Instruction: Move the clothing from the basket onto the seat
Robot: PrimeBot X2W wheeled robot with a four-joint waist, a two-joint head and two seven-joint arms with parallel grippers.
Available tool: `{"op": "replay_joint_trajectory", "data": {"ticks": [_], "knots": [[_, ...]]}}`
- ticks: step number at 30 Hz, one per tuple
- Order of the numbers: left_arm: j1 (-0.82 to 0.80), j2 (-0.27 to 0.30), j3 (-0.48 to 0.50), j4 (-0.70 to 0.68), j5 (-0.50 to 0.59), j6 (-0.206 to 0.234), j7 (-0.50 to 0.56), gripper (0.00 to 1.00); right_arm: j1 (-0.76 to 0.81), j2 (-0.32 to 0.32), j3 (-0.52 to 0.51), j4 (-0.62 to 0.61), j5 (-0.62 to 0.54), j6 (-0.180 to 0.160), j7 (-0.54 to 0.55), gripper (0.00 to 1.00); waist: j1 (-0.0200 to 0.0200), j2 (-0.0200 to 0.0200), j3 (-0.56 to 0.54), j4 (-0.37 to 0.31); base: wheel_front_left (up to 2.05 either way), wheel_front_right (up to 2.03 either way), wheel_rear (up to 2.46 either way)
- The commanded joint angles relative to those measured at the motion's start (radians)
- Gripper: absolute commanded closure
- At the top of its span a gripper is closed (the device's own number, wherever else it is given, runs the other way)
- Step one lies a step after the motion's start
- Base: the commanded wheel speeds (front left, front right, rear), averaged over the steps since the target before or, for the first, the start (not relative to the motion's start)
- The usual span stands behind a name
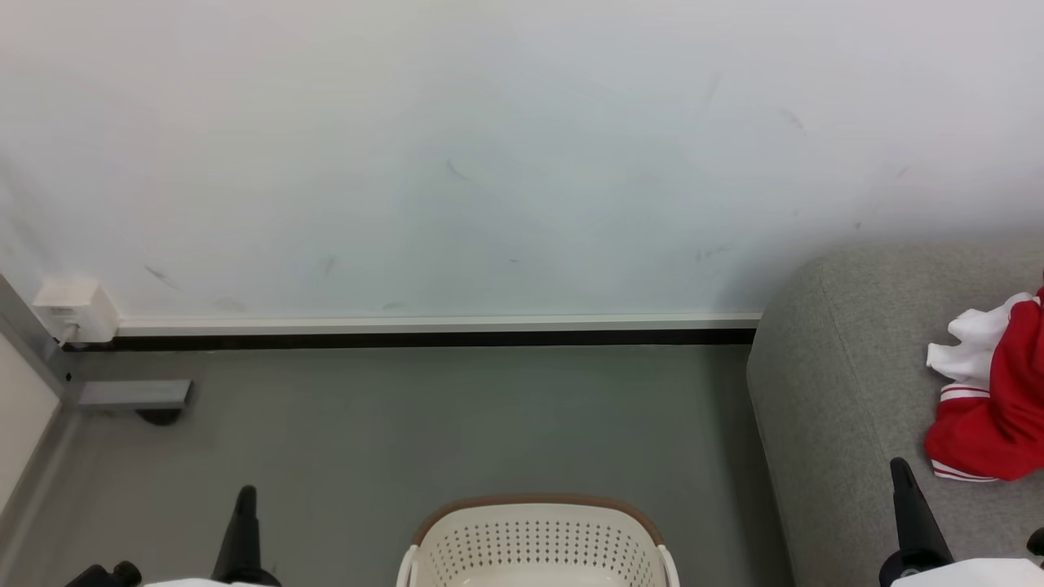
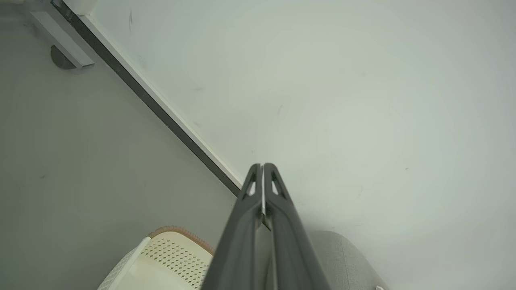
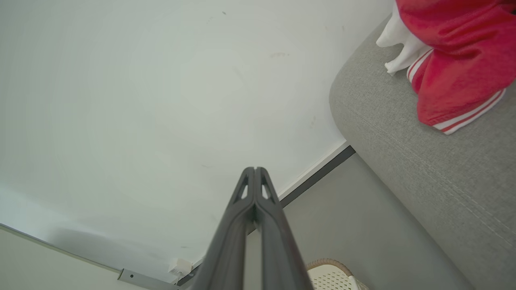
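Note:
Red clothing (image 1: 999, 416) with white stripe trim and white lining lies bunched on the grey seat (image 1: 840, 383) at the right edge; it also shows on the seat (image 3: 435, 161) as clothing (image 3: 459, 60) in the right wrist view. The cream basket (image 1: 538, 542) with a brown rim stands on the floor at bottom centre; its inside is cut off by the frame edge. My left gripper (image 1: 245, 497) is shut and empty, left of the basket. My right gripper (image 1: 900, 469) is shut and empty over the seat's front, just left of the clothing. Both pairs of fingers meet at their tips in the left gripper (image 2: 262, 165) and right gripper (image 3: 254, 168) wrist views.
A white wall (image 1: 489, 163) with a dark baseboard runs behind the grey floor (image 1: 408, 424). A white socket box (image 1: 75, 311) and a grey metal foot (image 1: 134, 395) stand at the far left. The basket (image 2: 161, 262) rim appears low in the left wrist view.

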Motion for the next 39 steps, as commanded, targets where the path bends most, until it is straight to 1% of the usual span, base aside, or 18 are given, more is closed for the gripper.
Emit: {"op": "replay_joint_trajectory", "data": {"ticks": [1,17,39], "knots": [[-0.025,0.007,0.006,-0.018,-0.044,0.001,0.01,1.0,-0.025,-0.003,-0.012,-0.012,0.033,-0.001,0.007,1.0,0.0,-0.0001,0.001,0.0,0.0,0.0,0.0],[-0.042,0.009,0.01,-0.034,-0.224,-0.001,0.056,1.0,-0.038,-0.001,-0.039,-0.013,0.188,-0.001,0.045,1.0,0.0,-0.0001,0.006,0.004,0.0,0.0,0.0],[-0.062,0.01,0.015,-0.051,-0.428,-0.005,0.11,1.0,-0.053,-0.005,-0.065,-0.013,0.374,-0.001,0.084,1.0,0.0,-0.0001,0.014,0.008,0.0,0.0,0.0]]}}
